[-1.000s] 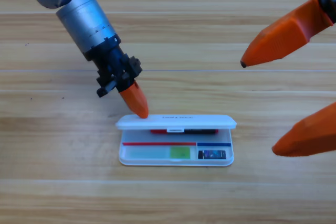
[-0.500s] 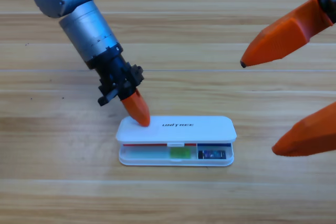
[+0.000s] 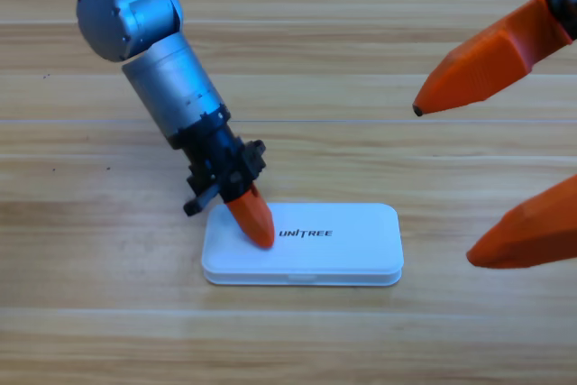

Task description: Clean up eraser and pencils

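The white UNITREE case (image 3: 334, 245) lies flat on the table with its lid down over the tray. The eraser and the pencils are hidden inside it. My left gripper (image 3: 255, 223) points down with its orange jaws together, the tip pressing on the left part of the lid. At the right edge my right gripper (image 3: 446, 182) waits, seen large and partly cut off, its two orange jaws spread wide apart with nothing between them.
The wooden table (image 3: 108, 313) carries only the case. The grey left arm (image 3: 162, 69) slants down from the upper left corner toward the case.
The lid has gone from half raised to fully down, pushed by my left gripper moving forward and down. The eraser and the pencils in the tray are now covered. The right arm has not moved.
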{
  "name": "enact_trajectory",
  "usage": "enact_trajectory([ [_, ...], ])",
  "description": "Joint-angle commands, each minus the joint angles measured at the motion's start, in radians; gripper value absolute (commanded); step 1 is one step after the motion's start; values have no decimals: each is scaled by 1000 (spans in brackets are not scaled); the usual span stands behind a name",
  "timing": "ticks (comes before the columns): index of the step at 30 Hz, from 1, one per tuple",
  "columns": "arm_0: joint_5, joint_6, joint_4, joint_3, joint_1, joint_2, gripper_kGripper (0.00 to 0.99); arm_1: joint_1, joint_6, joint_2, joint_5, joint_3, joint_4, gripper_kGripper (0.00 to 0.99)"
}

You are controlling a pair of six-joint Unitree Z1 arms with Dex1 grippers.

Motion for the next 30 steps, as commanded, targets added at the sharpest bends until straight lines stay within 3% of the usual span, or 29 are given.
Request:
enact_trajectory([
  [1, 20, -33, -62, 66, -48, -10, 0, -28, 12, 0, 18, 37, -29, 973],
  [11, 98, -84, -66, 95, -45, -113, 32, -28, 12, 0, 18, 37, -29, 973],
  [13, 126, -96, -66, 113, -34, -173, 764, -28, 12, 0, 18, 37, -29, 973],
  [14, 138, -104, -66, 119, -27, -211, 963, -28, 12, 0, 18, 37, -29, 973],
  [21, 192, -199, -66, 136, -10, -518, 990, -28, 12, 1, 19, 37, -29, 973],
  [26, 8, -191, -66, 198, -10, -705, 990, -28, 12, 3, 18, 37, -29, 973],
  [30, -75, -220, -67, 211, -11, -743, 990, -28, 12, 4, 18, 37, -29, 973],
])
